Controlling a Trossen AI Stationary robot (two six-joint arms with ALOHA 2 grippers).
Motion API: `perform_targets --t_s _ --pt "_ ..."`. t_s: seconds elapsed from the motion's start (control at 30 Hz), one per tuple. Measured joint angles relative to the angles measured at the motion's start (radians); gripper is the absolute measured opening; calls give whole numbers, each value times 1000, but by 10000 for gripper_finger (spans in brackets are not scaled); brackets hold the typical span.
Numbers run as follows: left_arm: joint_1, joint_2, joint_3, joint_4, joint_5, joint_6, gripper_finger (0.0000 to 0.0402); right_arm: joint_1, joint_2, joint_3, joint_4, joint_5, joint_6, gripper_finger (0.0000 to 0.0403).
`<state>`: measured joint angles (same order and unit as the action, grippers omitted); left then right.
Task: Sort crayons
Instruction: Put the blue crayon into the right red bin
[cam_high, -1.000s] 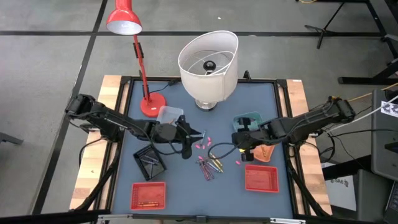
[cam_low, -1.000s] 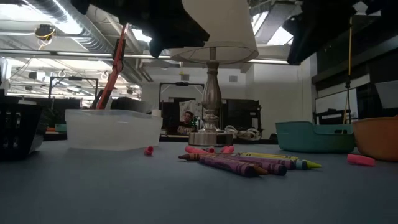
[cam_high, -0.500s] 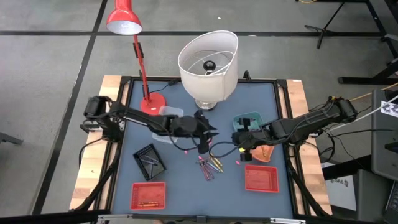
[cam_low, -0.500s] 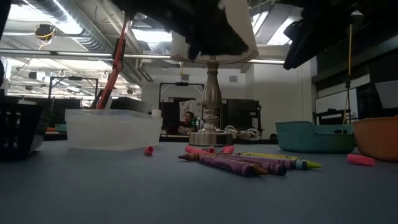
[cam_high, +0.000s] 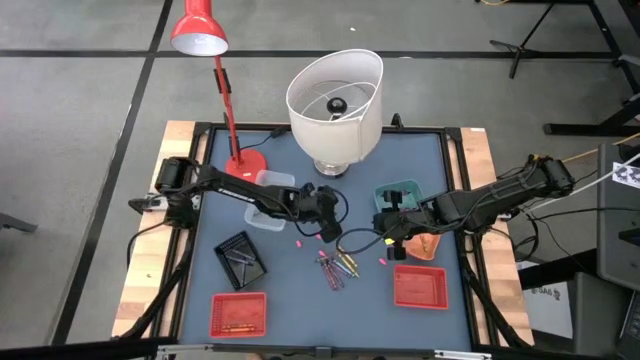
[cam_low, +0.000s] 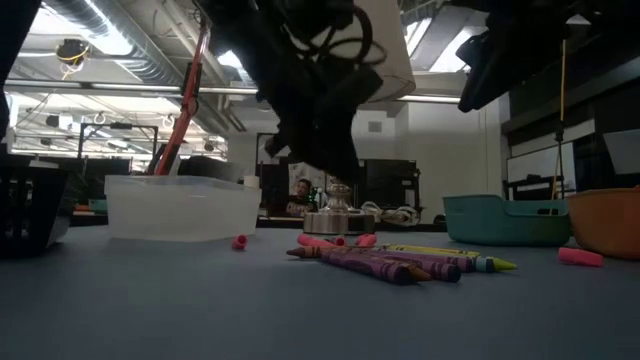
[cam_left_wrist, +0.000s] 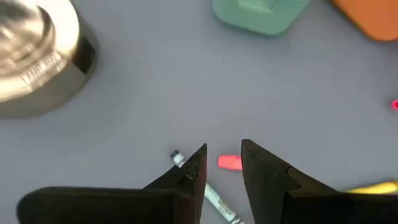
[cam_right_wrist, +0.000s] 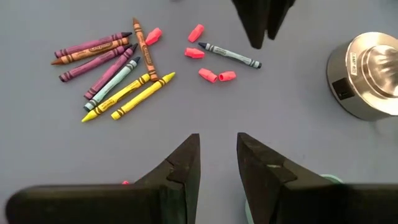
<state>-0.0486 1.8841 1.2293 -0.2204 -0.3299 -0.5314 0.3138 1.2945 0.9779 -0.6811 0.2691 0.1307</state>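
Note:
Several crayons (cam_high: 336, 267) lie in a loose pile on the blue table mat; the right wrist view shows them as purple, yellow, brown and grey sticks (cam_right_wrist: 112, 68). Short pink pieces (cam_right_wrist: 200, 53) and a grey crayon (cam_right_wrist: 230, 55) lie beside the pile. My left gripper (cam_high: 329, 231) hangs open just above these pieces, tipped down. In its wrist view one pink piece (cam_left_wrist: 230, 162) shows between the fingertips (cam_left_wrist: 222, 149), which do not touch it. My right gripper (cam_high: 390, 225) hovers open (cam_right_wrist: 217, 140) to the pile's right, holding nothing.
A white lampshade on a metal base (cam_high: 335, 95) and a red desk lamp (cam_high: 245, 168) stand at the back. Around the pile are a clear tray (cam_high: 272, 188), a black tray (cam_high: 242, 257), two red trays (cam_high: 238, 312) (cam_high: 420, 287), a teal tray (cam_high: 400, 195) and an orange tray (cam_high: 428, 245).
My left gripper has swung toward the table's right edge and come down over the pink pieces beside the pile, tipping further downward. My right gripper has kept still. The crayons have not moved.

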Motion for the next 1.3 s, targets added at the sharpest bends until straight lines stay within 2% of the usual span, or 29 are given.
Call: perform_targets --t_s 0.37,0.87,1.03,1.3 --pt "1 102 -1 -14 1 -68 85 0 0 0 0 0 -1 104" --pt "0 124 -2 -38 9 -168 85 0 0 0 0 0 -1 104" --pt "0 150 -1 -20 51 -170 85 0 0 0 1 0 -2 104" --pt "0 152 0 -28 52 -166 77 0 1 0 2 0 -5 104"
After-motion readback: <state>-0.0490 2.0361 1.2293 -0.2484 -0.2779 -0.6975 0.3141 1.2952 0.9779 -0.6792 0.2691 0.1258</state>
